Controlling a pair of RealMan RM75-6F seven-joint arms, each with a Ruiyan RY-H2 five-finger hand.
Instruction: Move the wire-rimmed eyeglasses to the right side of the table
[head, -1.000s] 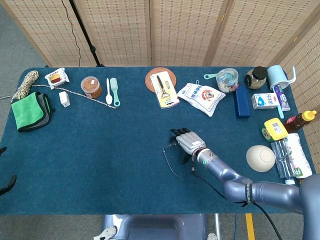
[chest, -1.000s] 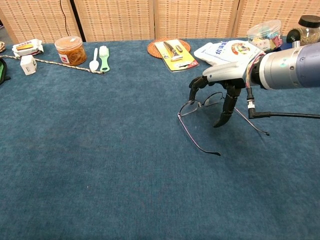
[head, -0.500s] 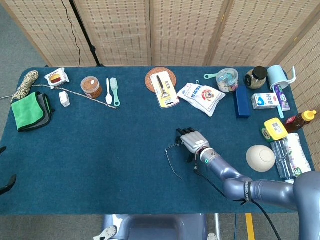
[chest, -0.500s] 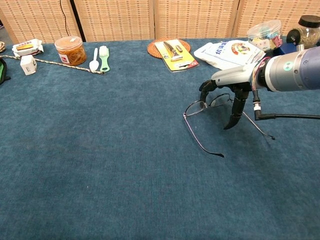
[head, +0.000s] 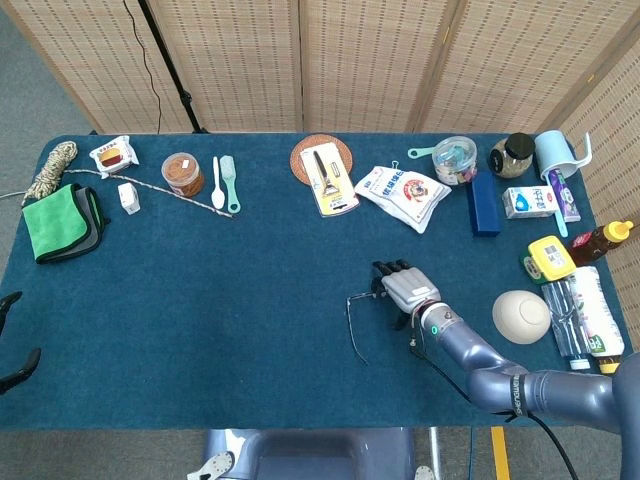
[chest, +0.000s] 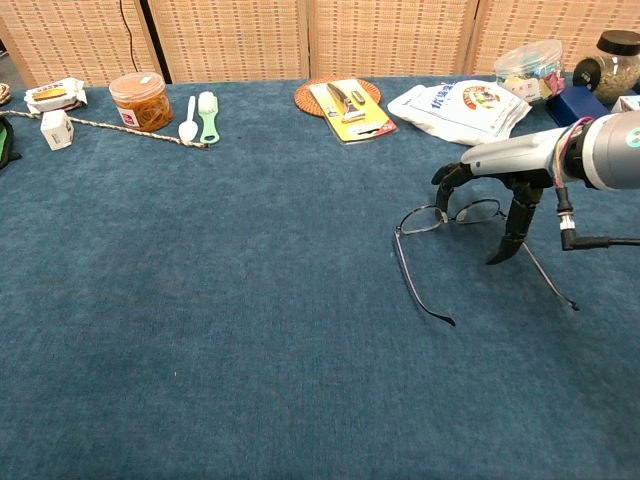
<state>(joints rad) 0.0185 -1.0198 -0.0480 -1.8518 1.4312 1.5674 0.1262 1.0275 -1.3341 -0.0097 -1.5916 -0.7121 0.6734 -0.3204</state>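
The wire-rimmed eyeglasses (head: 356, 312) (chest: 412, 275) lie right of the table's middle, lenses toward the far side and both temple arms trailing toward the near edge. My right hand (head: 405, 290) (chest: 500, 170) arches over their front frame. Its fingers hook down at the lenses and bridge, and the thumb (chest: 512, 235) points down behind the frame between the two arms. The glasses move along with this hand. At the left edge of the head view only two dark tips of my left hand (head: 18, 368) show; its pose is unclear.
A cream bowl (head: 521, 316) sits just right of the hand, with bottles (head: 580, 315) and a yellow-lidded box (head: 550, 258) beyond it. A white packet (head: 403, 193), blue box (head: 484, 205) and razor card (head: 328, 180) line the far side. A green cloth (head: 60, 222) lies far left.
My right hand has slid to the right across the table, and the eyeglasses have come with it, turning slightly clockwise.
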